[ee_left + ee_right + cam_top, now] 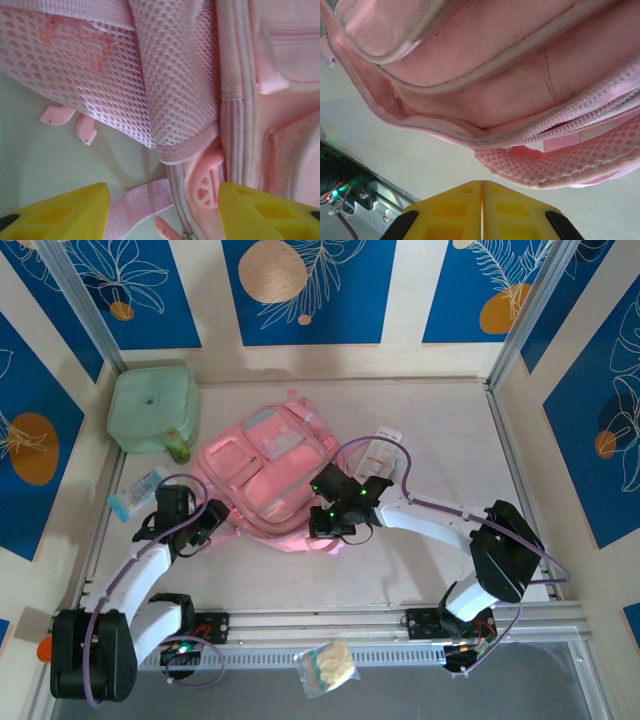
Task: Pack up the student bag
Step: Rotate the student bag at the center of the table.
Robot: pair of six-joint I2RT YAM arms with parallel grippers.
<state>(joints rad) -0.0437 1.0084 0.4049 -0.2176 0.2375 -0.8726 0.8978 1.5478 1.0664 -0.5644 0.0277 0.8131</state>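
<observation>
Both sets of jaws are sitting at the near side of the student bag [272,475], and you are looking at them in opposite states. Your right jaws are clenched on nothing: in the right wrist view their two yellow fingers [460,212] are pressing flat against each other along a thin seam, pointing at the bag's pink mesh strap [580,160], with a strip of bare worktop [420,160] showing between them and the fabric. Your left jaws are standing released: in the left wrist view their yellow fingers [65,212] are sitting well apart and gripping nothing, while a flat webbing strap [140,205] and a round pink zip pull [204,189] are lying in the gap ahead of them, below a broad mesh panel [150,75] of the bag. From above, your right arm [430,520] is reaching in to the bag's near edge and your left arm [140,570] is reaching to its left side. The bag itself is lying flat near the middle of the worktop, front pockets facing up, turned at a slant. A mint-green case [152,408] is sitting in the far left corner, apart from the bag. A blue and white packet [135,492] is lying just left of your left wrist. A white card pack [382,455] is lying beside the bag's right side. A clear packet of pale pieces [325,668] is resting on the near rail between the arm bases.
</observation>
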